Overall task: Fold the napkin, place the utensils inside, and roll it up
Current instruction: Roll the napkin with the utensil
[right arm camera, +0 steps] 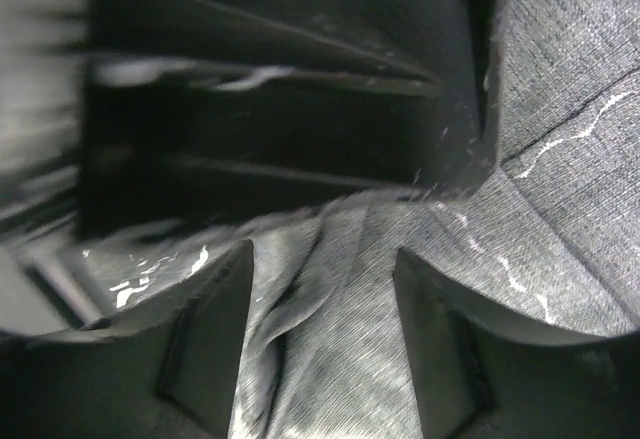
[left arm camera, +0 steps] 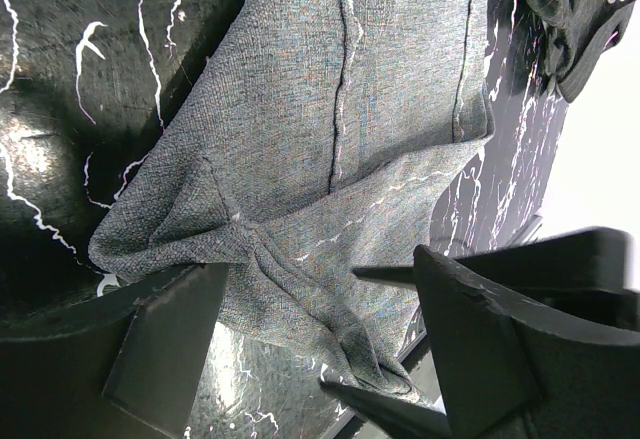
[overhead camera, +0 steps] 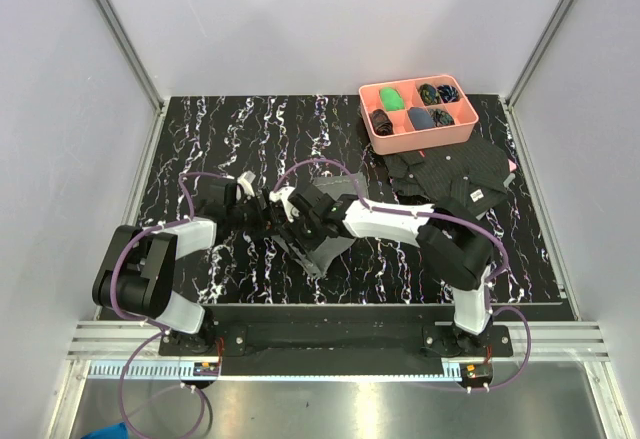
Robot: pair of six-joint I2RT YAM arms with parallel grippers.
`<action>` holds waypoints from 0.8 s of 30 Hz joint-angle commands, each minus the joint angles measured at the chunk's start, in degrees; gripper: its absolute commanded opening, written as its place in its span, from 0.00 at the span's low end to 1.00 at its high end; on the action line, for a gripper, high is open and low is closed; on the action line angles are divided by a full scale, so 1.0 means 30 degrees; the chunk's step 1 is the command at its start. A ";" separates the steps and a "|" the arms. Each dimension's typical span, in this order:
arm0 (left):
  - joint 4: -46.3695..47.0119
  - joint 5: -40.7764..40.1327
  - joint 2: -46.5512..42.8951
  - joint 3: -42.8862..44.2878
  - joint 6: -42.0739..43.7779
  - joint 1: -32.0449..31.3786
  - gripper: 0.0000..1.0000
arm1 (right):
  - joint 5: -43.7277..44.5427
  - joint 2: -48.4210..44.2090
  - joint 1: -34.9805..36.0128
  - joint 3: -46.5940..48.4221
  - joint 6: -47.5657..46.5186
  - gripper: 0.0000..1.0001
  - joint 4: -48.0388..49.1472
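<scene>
The grey napkin (overhead camera: 328,249) lies rumpled on the black marbled table, mostly hidden under both grippers in the top view. In the left wrist view the napkin (left arm camera: 340,109) spreads ahead with a bunched corner between my fingers. My left gripper (overhead camera: 262,209) (left arm camera: 320,349) is open, its jaws straddling that corner. My right gripper (overhead camera: 300,224) (right arm camera: 325,329) is open just above a creased fold of the napkin (right arm camera: 560,109), facing the left gripper, whose dark body (right arm camera: 280,109) fills its view.
A pink tray (overhead camera: 372,129) with small dark and green items stands at the back right. A black patterned cloth (overhead camera: 450,174) with a white tag lies in front of it. White walls enclose the table (overhead camera: 200,139) on three sides.
</scene>
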 commanded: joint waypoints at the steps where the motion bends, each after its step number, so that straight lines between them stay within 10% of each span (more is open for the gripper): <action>1: -0.2135 -0.2471 0.0990 -0.0439 0.1243 0.0202 0.84 | 0.1464 0.0681 0.0095 0.0604 -0.0345 0.60 0.0351; 9: -0.1814 -0.2383 0.0610 -0.0468 0.1097 0.0203 0.87 | 0.1175 0.1356 0.0065 0.0136 -0.0520 0.21 0.0469; 24: -0.3543 -0.4608 -0.4515 -0.1576 0.2386 0.1814 0.95 | -0.4742 0.0712 -0.1428 -0.3320 -0.1427 0.08 0.2109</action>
